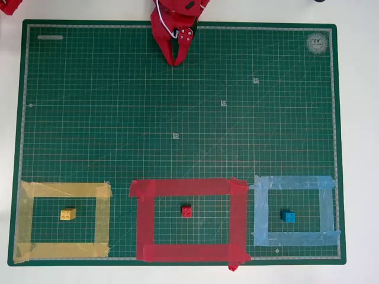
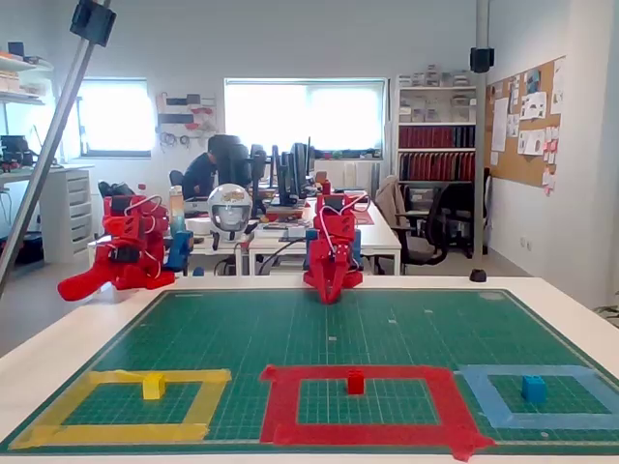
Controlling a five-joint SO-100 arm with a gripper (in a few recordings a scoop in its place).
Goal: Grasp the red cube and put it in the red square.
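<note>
The red cube (image 1: 186, 211) (image 2: 355, 382) sits on the mat inside the red square (image 1: 148, 219) (image 2: 280, 401), near its middle. My red gripper (image 1: 177, 61) (image 2: 330, 296) rests at the far edge of the mat, well away from the cube, pointing down at the mat with its jaws together and nothing between them.
A yellow cube (image 1: 67, 214) (image 2: 153, 386) lies inside a yellow tape frame (image 1: 23, 219) at the left. A blue cube (image 1: 288, 216) (image 2: 533, 388) lies inside a light-blue tape frame (image 1: 327, 213) at the right. The green cutting mat (image 1: 177, 118) covers the white table.
</note>
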